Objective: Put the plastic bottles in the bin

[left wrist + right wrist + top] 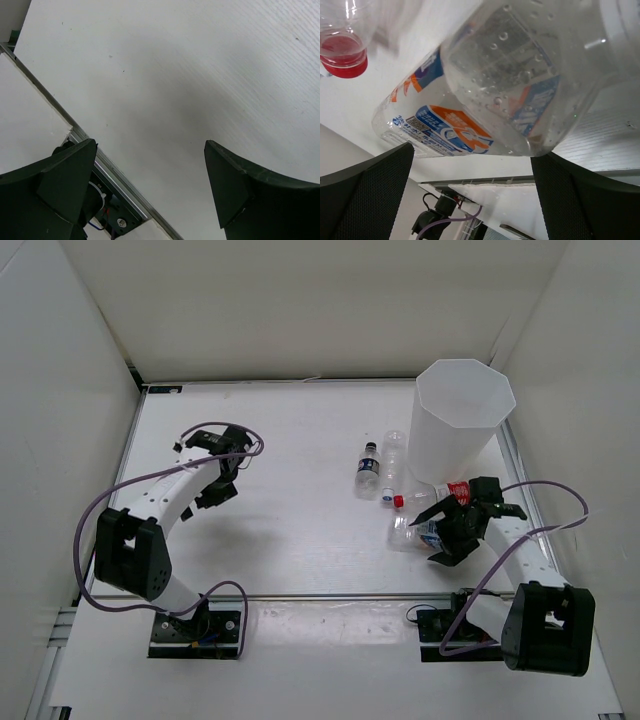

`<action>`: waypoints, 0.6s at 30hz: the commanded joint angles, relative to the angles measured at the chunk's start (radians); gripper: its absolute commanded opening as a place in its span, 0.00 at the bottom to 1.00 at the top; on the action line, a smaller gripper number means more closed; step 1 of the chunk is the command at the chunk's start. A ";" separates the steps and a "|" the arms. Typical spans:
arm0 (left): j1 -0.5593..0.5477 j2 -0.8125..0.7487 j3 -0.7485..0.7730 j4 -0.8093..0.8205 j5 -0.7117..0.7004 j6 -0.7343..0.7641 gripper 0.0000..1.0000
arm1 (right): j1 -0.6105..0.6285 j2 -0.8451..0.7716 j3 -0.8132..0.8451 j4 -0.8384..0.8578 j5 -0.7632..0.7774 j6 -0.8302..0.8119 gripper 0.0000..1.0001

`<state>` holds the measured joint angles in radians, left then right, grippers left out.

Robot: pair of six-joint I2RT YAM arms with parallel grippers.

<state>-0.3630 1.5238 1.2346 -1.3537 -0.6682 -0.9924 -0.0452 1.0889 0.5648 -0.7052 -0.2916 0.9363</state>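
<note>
Plainly, your right jaws were spread, pinching nothing; the orange-labelled bottle (470, 110) lay just ahead between them, long axis slanting across the gap. Beyond stood the bin (463, 425). Your left jaws, also spread, were well apart from it.

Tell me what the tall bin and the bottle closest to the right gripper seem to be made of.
The bin looks like thin white plastic, matte and slightly translucent: light glows through its faceted wall. The bottle looks like clear glossy plastic: droplets show inside, highlights run along it, and a printed blue-and-orange label, probably film, wraps it.
</note>
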 commanded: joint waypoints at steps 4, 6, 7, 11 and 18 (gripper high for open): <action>0.015 -0.019 -0.049 -0.042 0.024 0.005 1.00 | -0.004 -0.049 0.024 -0.020 0.117 0.038 1.00; 0.015 -0.030 -0.049 -0.042 0.024 0.005 1.00 | -0.013 -0.084 0.033 -0.033 0.117 0.081 1.00; 0.015 -0.030 -0.058 -0.042 0.024 0.005 1.00 | -0.013 -0.115 0.033 -0.033 0.117 0.096 1.00; 0.015 -0.039 -0.058 -0.033 0.024 0.005 1.00 | -0.022 -0.165 0.043 -0.060 0.106 0.206 1.00; 0.015 -0.048 -0.067 -0.024 0.024 0.015 1.00 | -0.031 -0.202 0.043 -0.123 0.181 0.355 1.00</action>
<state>-0.3496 1.5223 1.1767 -1.3533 -0.6437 -0.9871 -0.0715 0.8989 0.5743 -0.7631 -0.1761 1.1782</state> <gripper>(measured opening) 0.998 0.999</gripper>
